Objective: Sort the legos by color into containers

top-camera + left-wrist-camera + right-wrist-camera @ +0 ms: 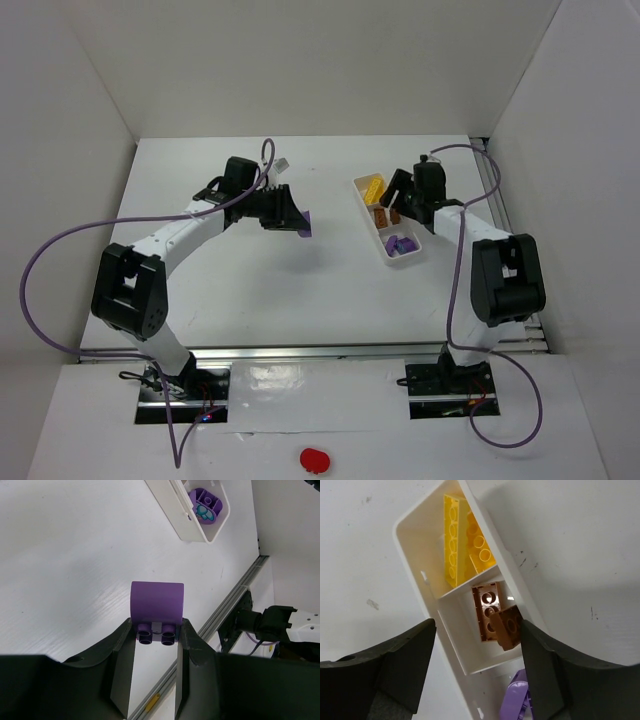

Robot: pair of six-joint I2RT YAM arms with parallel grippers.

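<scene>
The fingers (pixel 122 662) of the left gripper (pixel 156 626) are clamped on the bigger purple lego (pixel 157 602). It is pinched at its studded end, so the smooth body projects past the tips and can be lowered into a compartment unobstructed. It is carried over the bare table (pixel 65 570), apparently raised off it and well apart from the white tray (pixel 170 510). The tray's end compartment already holds two other purple legos (pixel 205 504) (the matching colour, so that compartment is judged to be the destination).

The fingers (pixel 405 665) of the right gripper (pixel 476 630) are spread apart with nothing gripped. They are held above the tray, over its middle compartment. Between them are seen the two yellow legos (pixel 462 545) in the far compartment and the two orange-brown legos (pixel 492 612) in the middle one.
</scene>
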